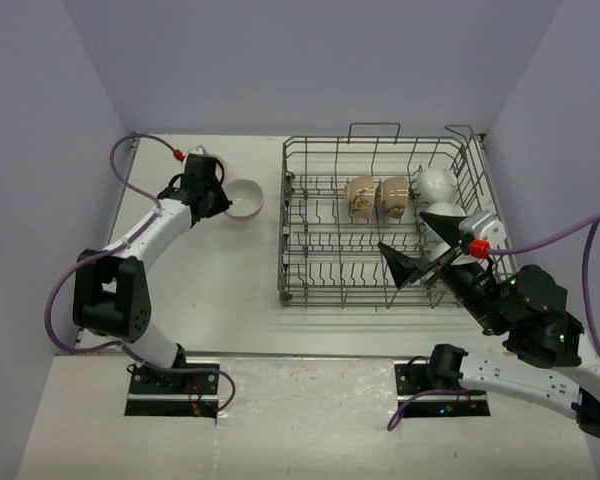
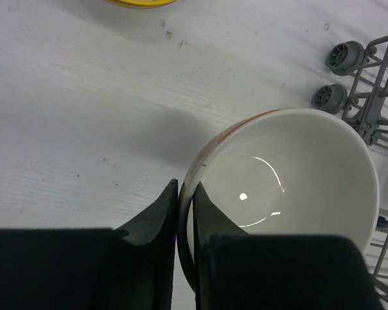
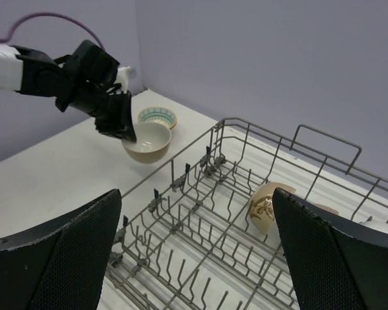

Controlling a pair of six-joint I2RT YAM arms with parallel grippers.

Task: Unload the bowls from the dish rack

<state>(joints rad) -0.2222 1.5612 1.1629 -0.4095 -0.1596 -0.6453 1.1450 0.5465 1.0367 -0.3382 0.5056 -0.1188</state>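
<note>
The left gripper (image 2: pixel 184 187) is closed on the rim of a round bowl (image 2: pixel 291 194), glossy white inside and tan outside. The bowl is above the table (image 1: pixel 220 280), left of the dish rack (image 1: pixel 284 230) near its far corner. A patterned bowl (image 3: pixel 158 117) with a yellow-green inside sits just beyond it. That makes two bowls outside the rack.

Five bowls show inside the grey wire rack, all in its far right part. Two are tan bowls (image 1: pixel 360 197) (image 1: pixel 393 197) standing side by side. Three are white bowls (image 1: pixel 435 183) (image 1: pixel 445 213), the nearer two partly hidden. The right gripper (image 1: pixel 423 262) hangs over the rack's near right, jaws wide apart and holding nothing.
</note>
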